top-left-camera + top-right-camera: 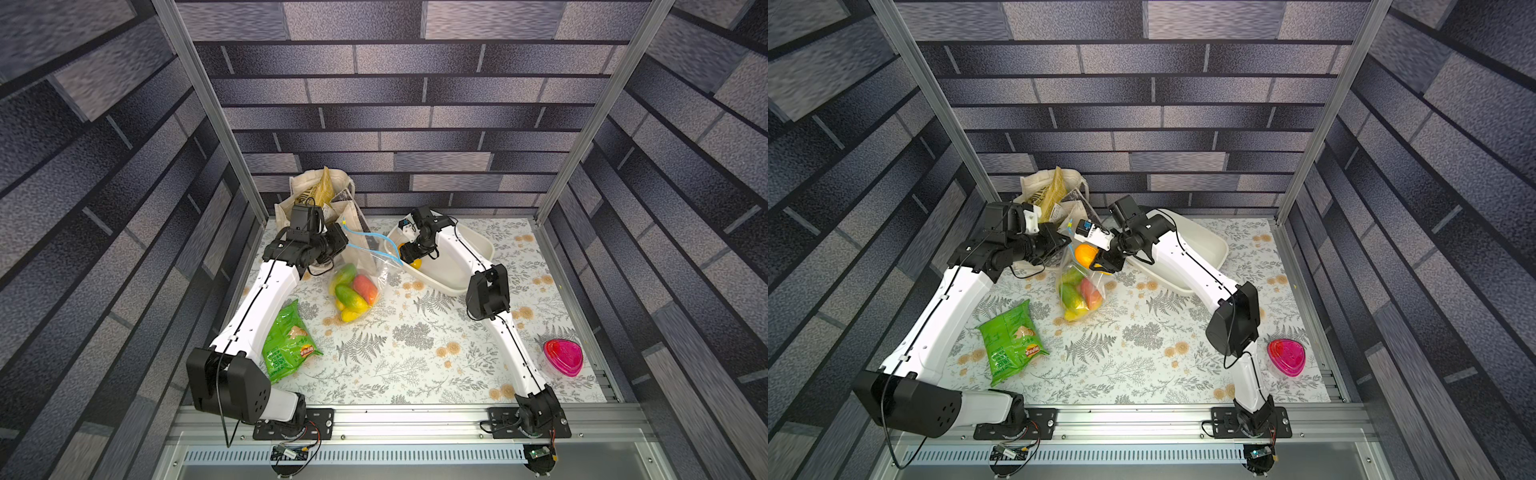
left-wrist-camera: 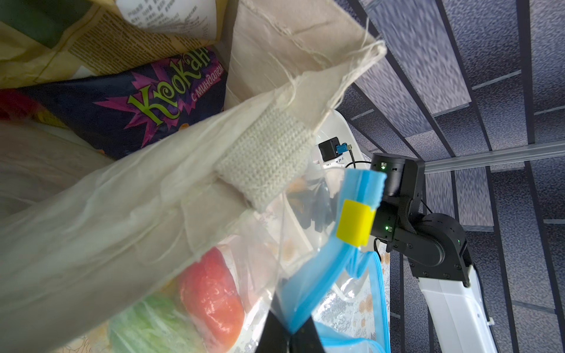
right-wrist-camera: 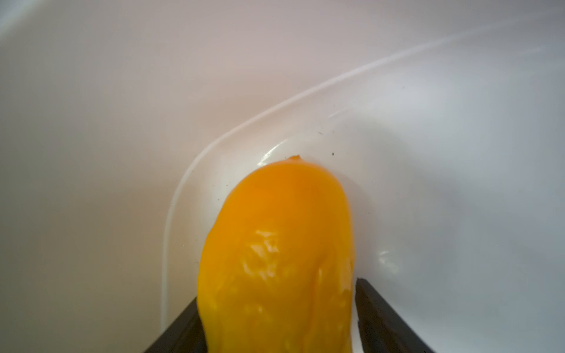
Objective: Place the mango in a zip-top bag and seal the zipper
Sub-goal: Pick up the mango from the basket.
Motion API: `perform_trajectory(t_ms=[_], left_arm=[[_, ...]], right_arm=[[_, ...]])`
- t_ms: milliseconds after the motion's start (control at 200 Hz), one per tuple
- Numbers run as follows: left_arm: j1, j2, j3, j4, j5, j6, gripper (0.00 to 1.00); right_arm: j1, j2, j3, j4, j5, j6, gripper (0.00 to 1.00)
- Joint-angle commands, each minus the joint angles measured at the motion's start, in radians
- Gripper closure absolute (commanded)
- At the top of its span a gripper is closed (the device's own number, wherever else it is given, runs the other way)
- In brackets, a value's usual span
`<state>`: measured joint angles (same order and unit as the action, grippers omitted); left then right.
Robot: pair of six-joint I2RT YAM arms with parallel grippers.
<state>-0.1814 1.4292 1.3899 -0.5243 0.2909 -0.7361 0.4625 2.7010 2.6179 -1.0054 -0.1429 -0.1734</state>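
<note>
Right gripper (image 3: 276, 290) brackets the mango (image 3: 275, 229) in the white tub (image 1: 461, 270), clamp not confirmable, long axis running out between the jaws; in a top view the zip-top bag (image 1: 380, 272) lies at nine o'clock, zipper (image 2: 321, 287) pinched by left gripper (image 2: 290, 334).

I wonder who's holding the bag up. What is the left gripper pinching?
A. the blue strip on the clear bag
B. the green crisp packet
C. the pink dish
A: in the left wrist view the left gripper is shut on the zipper, the blue strip along the mouth of the zip-top bag.
</note>
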Motion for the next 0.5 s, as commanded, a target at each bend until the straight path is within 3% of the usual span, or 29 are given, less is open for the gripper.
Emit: perform_trajectory(t_ms=[0,165,296,401,496], left_arm=[[0.003,-0.032,0.018,-0.015,0.009,0.02,1.0],[-0.001,-0.033,0.015,-0.021,0.005,0.027,1.0],[-0.006,-0.026,0.012,-0.025,0.014,0.028,1.0],[-0.01,-0.025,0.025,-0.031,0.018,0.029,1.0],[-0.012,-0.026,0.048,-0.046,0.02,0.035,1.0]], right_arm=[[0.002,-0.048,-0.028,0.01,0.046,0.016,0.51],[0.001,-0.177,-0.09,0.068,0.098,0.065,0.68],[0.001,-0.345,-0.2,0.129,0.121,0.1,0.71],[0.004,-0.528,-0.345,0.218,0.017,0.136,0.74],[0.021,-0.758,-0.582,0.395,-0.145,0.149,0.74]])
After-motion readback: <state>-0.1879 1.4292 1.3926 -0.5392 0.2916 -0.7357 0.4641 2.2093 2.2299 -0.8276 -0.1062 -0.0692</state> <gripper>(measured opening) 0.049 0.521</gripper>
